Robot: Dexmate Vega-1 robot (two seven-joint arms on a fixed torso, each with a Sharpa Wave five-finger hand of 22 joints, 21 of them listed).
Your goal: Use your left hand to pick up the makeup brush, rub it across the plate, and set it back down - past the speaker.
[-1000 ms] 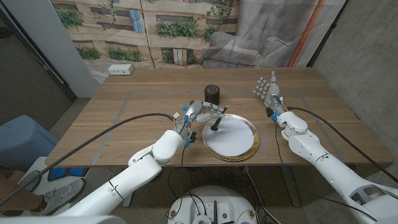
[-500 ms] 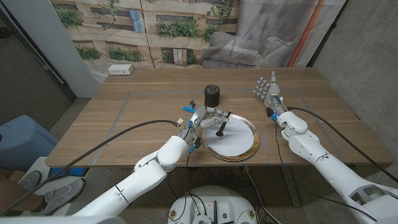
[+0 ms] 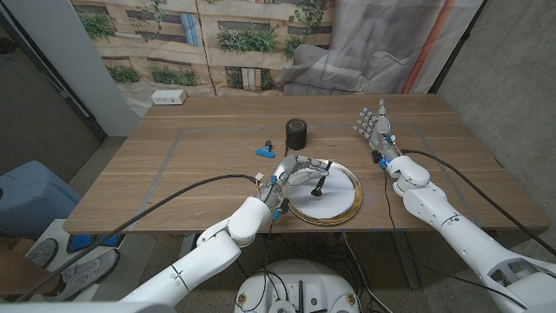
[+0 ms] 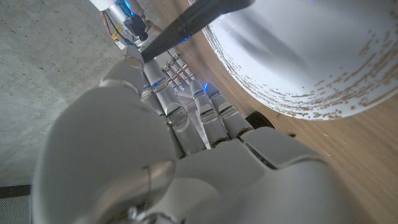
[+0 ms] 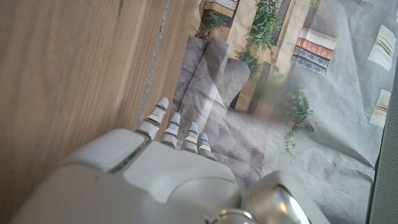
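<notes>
**Brush on the plate**

The left hand's (image 3: 300, 168) fingers (image 3: 318, 164) hold the makeup brush (image 3: 321, 184) upright, its tip down on the white plate (image 3: 343, 202) near the desk's (image 3: 200, 148) front edge. The speaker (image 3: 297, 133) stands just behind the plate. The right hand (image 3: 373, 124) stands apart, its fingers spread wide, holding nothing.

Glossy white rounded shells cover both arms, each trailed by a black cable. The left hand (image 3: 295, 170) and right hand (image 3: 374, 128) have grey segmented fingers with small blue lights and exposed wiring near the wrists.
</notes>
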